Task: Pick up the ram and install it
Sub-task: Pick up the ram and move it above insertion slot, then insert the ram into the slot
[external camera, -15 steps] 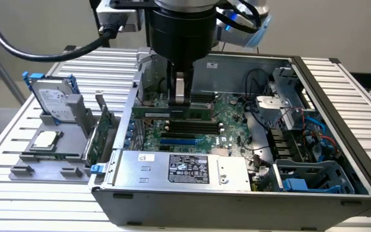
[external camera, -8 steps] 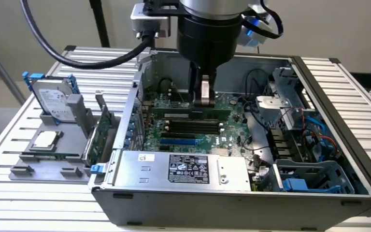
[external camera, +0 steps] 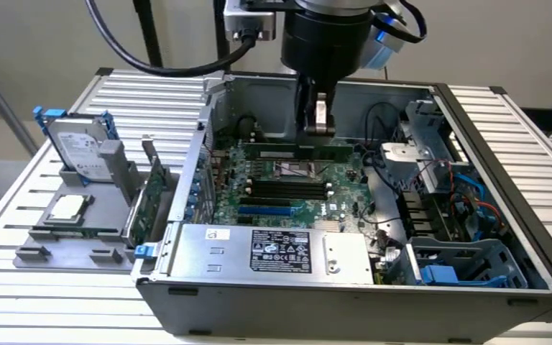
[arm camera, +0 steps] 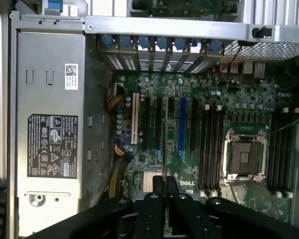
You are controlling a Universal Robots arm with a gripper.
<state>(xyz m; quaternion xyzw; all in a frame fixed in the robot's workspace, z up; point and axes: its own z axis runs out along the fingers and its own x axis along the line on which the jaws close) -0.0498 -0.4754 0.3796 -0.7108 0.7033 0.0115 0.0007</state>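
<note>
The ram (external camera: 276, 152), a narrow green stick, hung level inside the open case (external camera: 506, 136). It lay on the far side of the empty processor socket (external camera: 295, 170) and parallel to the black memory slots (external camera: 278, 188). Whether its lower edge touched a slot, I could not tell. My gripper (external camera: 320, 129) pinched it near mid-length, fingers pressed onto its two faces. Judgement: doing this step well meant holding the stick upright and square to its slot, edge centred over the groove, with any downward force straight and even, neither end tilting first.
</note>
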